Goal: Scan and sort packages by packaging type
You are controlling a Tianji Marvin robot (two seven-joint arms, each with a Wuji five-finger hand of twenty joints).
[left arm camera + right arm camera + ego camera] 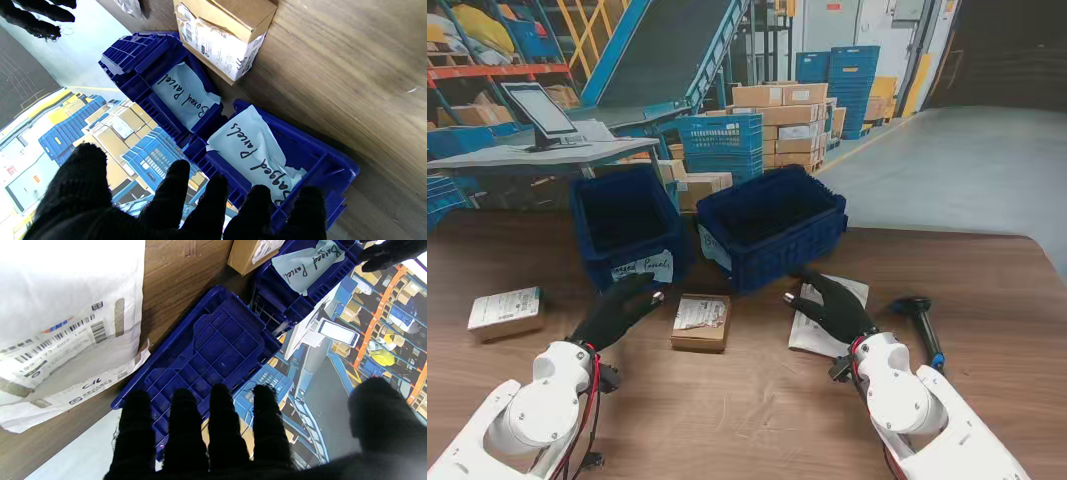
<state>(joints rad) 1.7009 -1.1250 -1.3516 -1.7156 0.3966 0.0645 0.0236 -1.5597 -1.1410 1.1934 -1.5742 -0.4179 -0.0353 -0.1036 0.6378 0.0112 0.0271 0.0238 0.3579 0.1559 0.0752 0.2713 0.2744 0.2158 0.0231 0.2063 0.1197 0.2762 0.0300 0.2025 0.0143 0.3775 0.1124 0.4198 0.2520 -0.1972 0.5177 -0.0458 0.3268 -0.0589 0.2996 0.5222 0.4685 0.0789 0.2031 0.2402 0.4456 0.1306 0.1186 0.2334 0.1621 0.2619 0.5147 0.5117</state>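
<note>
Both hands hover bare over the table, two bins ahead of them.

The left hand [617, 312] is empty, fingers spread, just beside the cardboard box [701, 321] lying on the wooden table [757, 400]. The right hand [835, 308] is empty too, fingers apart, over the white mailer bag [807, 333]. Farther off sit the "Bagged Parcels" bin [625, 226] on the left and the "Boxed Parcel" bin [772, 224] on the right. A second labelled box [505, 312] lies at far left, the scanner [920, 316] at far right.
</note>
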